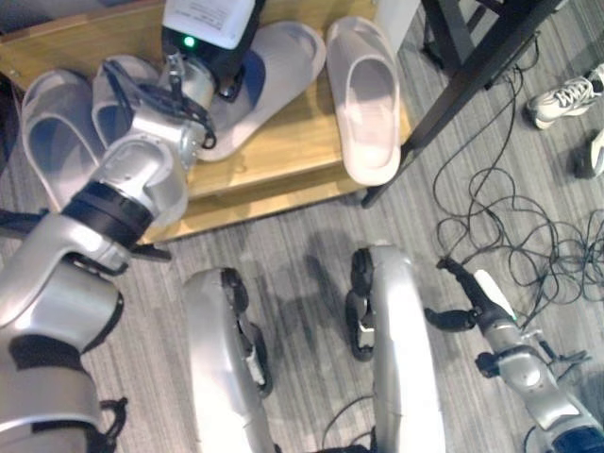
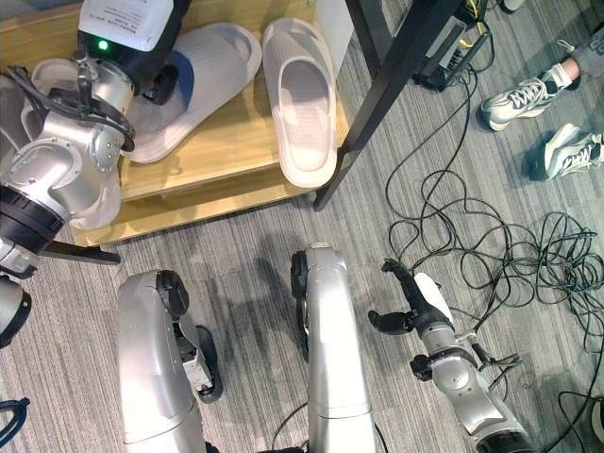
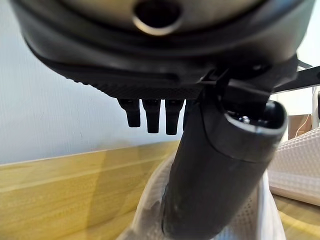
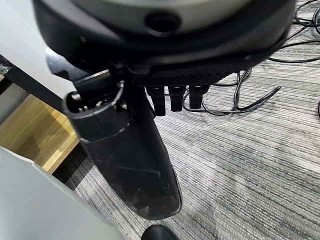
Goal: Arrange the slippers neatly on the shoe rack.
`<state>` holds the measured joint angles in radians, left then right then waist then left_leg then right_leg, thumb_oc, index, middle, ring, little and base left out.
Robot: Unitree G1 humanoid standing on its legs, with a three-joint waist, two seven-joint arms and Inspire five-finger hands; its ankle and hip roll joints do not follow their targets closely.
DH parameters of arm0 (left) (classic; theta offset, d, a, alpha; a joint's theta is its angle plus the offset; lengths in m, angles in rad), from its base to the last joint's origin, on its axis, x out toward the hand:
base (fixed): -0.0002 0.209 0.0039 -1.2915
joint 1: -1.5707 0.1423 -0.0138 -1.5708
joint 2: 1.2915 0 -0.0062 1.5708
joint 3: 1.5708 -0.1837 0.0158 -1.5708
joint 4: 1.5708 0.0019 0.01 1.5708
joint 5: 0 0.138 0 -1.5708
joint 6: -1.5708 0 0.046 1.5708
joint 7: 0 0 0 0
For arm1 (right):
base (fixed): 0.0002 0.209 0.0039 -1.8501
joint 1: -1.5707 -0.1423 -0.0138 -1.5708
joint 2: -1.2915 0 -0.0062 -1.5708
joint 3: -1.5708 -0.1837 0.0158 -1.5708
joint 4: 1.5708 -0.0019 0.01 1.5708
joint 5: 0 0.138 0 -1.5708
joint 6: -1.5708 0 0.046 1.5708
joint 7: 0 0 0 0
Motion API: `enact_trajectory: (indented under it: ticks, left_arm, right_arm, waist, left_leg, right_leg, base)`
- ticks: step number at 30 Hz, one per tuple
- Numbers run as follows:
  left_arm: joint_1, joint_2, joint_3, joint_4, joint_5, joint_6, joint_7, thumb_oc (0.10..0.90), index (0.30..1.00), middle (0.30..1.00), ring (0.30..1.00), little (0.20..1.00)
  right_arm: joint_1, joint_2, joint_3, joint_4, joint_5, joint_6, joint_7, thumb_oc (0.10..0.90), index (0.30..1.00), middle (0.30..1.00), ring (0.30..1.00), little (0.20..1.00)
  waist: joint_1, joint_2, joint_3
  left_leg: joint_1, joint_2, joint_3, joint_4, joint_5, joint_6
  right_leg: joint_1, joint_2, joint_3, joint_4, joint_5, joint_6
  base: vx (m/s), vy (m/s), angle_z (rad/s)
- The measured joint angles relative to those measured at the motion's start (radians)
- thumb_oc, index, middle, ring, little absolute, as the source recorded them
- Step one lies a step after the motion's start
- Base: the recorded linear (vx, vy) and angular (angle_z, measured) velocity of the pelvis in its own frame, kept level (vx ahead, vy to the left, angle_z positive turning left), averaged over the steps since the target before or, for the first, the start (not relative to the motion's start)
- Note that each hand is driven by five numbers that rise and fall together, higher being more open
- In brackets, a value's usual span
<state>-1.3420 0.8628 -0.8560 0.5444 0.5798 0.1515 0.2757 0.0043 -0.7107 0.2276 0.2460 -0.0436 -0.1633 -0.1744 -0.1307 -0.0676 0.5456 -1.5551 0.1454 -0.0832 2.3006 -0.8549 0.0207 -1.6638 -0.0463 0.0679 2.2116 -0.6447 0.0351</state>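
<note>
Down low, the right hand (image 2: pixel 415 302) hangs over the grey carpet (image 2: pixel 236 245), fingers loosely spread, holding nothing, well apart from the rack. Up on the wooden shoe rack (image 1: pixel 274 156), the left hand (image 1: pixel 222 71) sits right on the skewed slipper (image 1: pixel 274 66), thumb laid along it; whether it's pinching, I can't tell. That slipper's long axis runs diagonally, while its straight neighbour (image 1: pixel 366 94) points directly away. Left hand's clearly nearer.

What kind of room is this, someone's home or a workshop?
Probably a lab or test room staged like an entryway: loose cables sprawl over grey carpet, beside a low wooden shoe rack holding pale slippers.
</note>
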Motion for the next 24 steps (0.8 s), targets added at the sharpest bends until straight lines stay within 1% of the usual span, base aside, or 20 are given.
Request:
enact_trajectory:
  ticks: [1, 2, 5, 8, 10, 13, 15, 16, 20, 22, 24]
  left_arm:
    - [0.011, 0.013, 0.001, -0.020, -0.018, -0.005, 0.000, 0.800, 0.900, 0.900, 0.900, 0.900]
    - [0.017, 0.019, 0.001, -0.034, -0.024, -0.013, 0.000, 0.800, 0.900, 0.900, 0.900, 0.900]
    - [0.038, 0.019, 0.010, -0.046, -0.025, -0.028, 0.000, 0.800, 0.900, 0.900, 0.900, 0.900]
    - [0.091, 0.022, 0.073, -0.048, -0.026, -0.027, 0.002, 0.800, 0.900, 0.900, 0.900, 0.900]
    - [0.104, 0.023, 0.082, -0.055, -0.025, -0.028, 0.006, 0.800, 0.900, 0.900, 0.900, 0.900]
    - [0.163, 0.028, 0.137, -0.099, -0.024, -0.029, 0.024, 0.800, 0.900, 0.900, 0.900, 0.900]
    - [0.193, 0.040, 0.154, -0.132, -0.023, -0.028, 0.025, 0.800, 0.900, 0.900, 0.900, 0.900]
    - [0.202, 0.042, 0.157, -0.144, -0.024, -0.029, 0.025, 0.800, 0.900, 0.900, 0.900, 0.900]
    - [0.285, 0.072, 0.230, -0.205, -0.027, -0.046, 0.032, 0.800, 0.900, 0.900, 0.900, 0.900]
    - [0.344, 0.072, 0.296, -0.230, -0.068, -0.051, 0.034, 0.800, 0.900, 0.900, 0.900, 0.900]
    - [0.384, 0.072, 0.335, -0.242, -0.094, -0.051, 0.038, 0.800, 0.900, 0.900, 0.900, 0.900]
  right_arm:
    - [0.000, 0.000, 0.006, -0.004, -0.012, 0.000, 0.000, 0.800, 0.900, 0.900, 0.900, 0.900]
    - [-0.002, 0.000, 0.015, -0.003, -0.019, 0.002, 0.000, 0.800, 0.900, 0.900, 0.900, 0.900]
    - [-0.006, 0.004, 0.049, -0.003, -0.035, 0.018, 0.004, 0.800, 0.900, 0.900, 0.900, 0.900]
    - [0.001, 0.019, 0.055, -0.003, -0.036, 0.019, 0.005, 0.800, 0.900, 0.900, 0.900, 0.900]
    - [0.014, 0.023, 0.055, -0.004, -0.036, 0.019, 0.005, 0.800, 0.900, 0.900, 0.900, 0.900]
    - [0.029, 0.031, 0.055, -0.003, -0.040, 0.019, 0.006, 0.800, 0.900, 0.900, 0.900, 0.900]
    - [0.033, 0.037, 0.054, -0.003, -0.058, 0.019, 0.006, 0.800, 0.900, 0.900, 0.900, 0.900]
    - [0.036, 0.038, 0.055, -0.003, -0.070, 0.019, 0.007, 0.800, 0.900, 0.900, 0.900, 0.900]
    - [0.037, 0.041, 0.055, -0.004, -0.074, 0.019, 0.011, 0.800, 0.900, 0.900, 0.900, 0.900]
    - [0.037, 0.051, 0.054, -0.004, -0.074, 0.021, 0.012, 0.800, 0.900, 0.900, 0.900, 0.900]
    - [0.038, 0.061, 0.054, -0.004, -0.074, 0.022, 0.013, 0.800, 0.900, 0.900, 0.900, 0.900]
  waist:
    - [-0.005, -0.001, 0.000]
    - [-0.006, -0.001, 0.000]
    - [0.000, -0.001, 0.000]
    - [-0.005, 0.000, 0.000]
    - [-0.003, 0.000, 0.000]
    - [0.000, 0.000, 0.000]
    - [-0.003, 0.001, 0.000]
    - [0.002, 0.001, 0.000]
    - [0.003, 0.002, 0.000]
    - [0.006, 0.002, 0.000]
    - [0.003, 0.003, 0.000]
  left_leg:
    - [0.004, -0.006, 0.002, 0.003, 0.001, -0.002]
    - [0.006, -0.008, 0.004, 0.004, -0.002, 0.004]
    - [0.010, -0.010, 0.002, 0.005, -0.002, 0.003]
    - [0.011, -0.010, 0.002, 0.009, -0.002, 0.003]
    - [0.011, -0.010, 0.002, 0.009, -0.002, 0.003]
    - [0.011, -0.012, 0.004, 0.009, -0.001, 0.002]
    - [0.011, -0.013, 0.003, 0.013, -0.001, 0.002]
    - [0.011, -0.014, 0.003, 0.015, -0.001, 0.002]
    - [0.012, -0.024, 0.005, 0.017, -0.001, 0.000]
    - [0.013, -0.025, 0.006, 0.017, -0.001, 0.000]
    - [0.015, -0.026, 0.009, 0.017, -0.001, 0.000]
  right_leg:
    - [0.002, -0.003, 0.004, 0.006, -0.003, -0.003]
    - [0.002, -0.003, 0.007, 0.009, -0.006, -0.004]
    - [0.002, -0.003, 0.008, 0.016, -0.007, -0.006]
    - [0.003, -0.002, 0.009, 0.020, -0.008, -0.008]
    - [0.004, -0.003, 0.009, 0.020, -0.009, -0.008]
    - [0.005, -0.004, 0.010, 0.021, -0.009, -0.008]
    - [0.005, -0.005, 0.011, 0.024, -0.010, -0.008]
    - [0.005, -0.006, 0.012, 0.027, -0.010, -0.008]
    - [0.007, -0.013, 0.017, 0.035, -0.015, -0.009]
    - [0.007, -0.014, 0.017, 0.037, -0.018, -0.010]
    - [0.007, -0.015, 0.019, 0.039, -0.021, -0.010]
  base:
    - [-0.01, -0.019, 0.08]
    - [0.00, -0.012, 0.07]
    - [0.00, -0.006, 0.01]
    - [0.00, 0.000, 0.00]
    - [0.00, 0.000, 0.00]
    - [0.00, 0.000, 0.00]
    - [0.00, 0.000, 0.00]
    - [0.00, -0.022, 0.04]
    - [0.00, -0.024, 0.06]
    - [0.00, 0.000, 0.00]
    - [0.00, -0.011, 0.02]
